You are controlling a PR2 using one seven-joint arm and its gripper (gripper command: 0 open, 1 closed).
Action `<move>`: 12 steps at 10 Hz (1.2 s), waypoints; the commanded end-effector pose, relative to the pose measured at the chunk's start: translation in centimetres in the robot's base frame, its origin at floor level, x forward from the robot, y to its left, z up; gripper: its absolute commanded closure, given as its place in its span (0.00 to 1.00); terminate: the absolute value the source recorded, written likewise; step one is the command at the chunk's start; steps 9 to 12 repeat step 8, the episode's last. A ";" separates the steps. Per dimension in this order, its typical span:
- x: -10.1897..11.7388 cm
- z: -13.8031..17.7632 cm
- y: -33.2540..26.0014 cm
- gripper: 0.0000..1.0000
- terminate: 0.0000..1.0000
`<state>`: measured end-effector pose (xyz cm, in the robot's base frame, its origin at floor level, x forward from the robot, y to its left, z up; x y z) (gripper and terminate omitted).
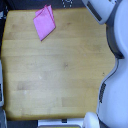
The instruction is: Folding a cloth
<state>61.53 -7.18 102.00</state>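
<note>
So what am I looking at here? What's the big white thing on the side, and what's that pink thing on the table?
You're looking down from above at a wooden table. The camera sits somewhere off the robot, so this is a bird's-eye sort of picture.

The big white and grey shape along the exterior view's right is part of a robot called a PR2, probably its arm or body. It is too blurry and too close to the edge to pick out its hand, so I can't tell you whether the hand is open or shut.

The pink thing is a cloth, lying near the top of the table toward the exterior view's left. It looks folded or bunched, with pointed corners. Nothing is holding it right now; it just rests on the wood. The robot's job is to fold it.
</note>
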 end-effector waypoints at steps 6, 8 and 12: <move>-6.0 -5.4 -22.4 0.00 0.00; -5.4 -6.8 -23.9 0.00 1.00; -5.4 -6.8 -23.9 0.00 1.00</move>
